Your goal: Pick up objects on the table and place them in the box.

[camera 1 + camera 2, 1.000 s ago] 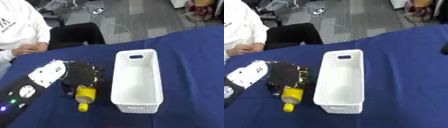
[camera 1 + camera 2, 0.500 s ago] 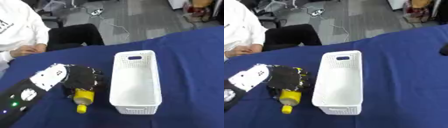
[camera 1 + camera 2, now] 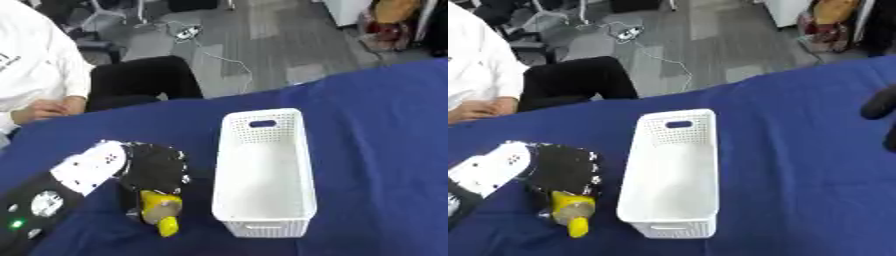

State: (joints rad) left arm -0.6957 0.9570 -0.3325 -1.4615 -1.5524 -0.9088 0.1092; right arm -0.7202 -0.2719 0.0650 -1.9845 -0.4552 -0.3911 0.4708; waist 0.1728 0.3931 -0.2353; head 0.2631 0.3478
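A yellow bottle-like object (image 3: pixel 161 212) lies just left of the white perforated box (image 3: pixel 262 175), pointing near.

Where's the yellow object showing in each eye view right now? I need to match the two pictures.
Left eye view: yellow object at lower left, under the left hand.
Right eye view: yellow object at lower left, nearer the picture's left edge.
Shared landmark: the white box, just right of it in both.
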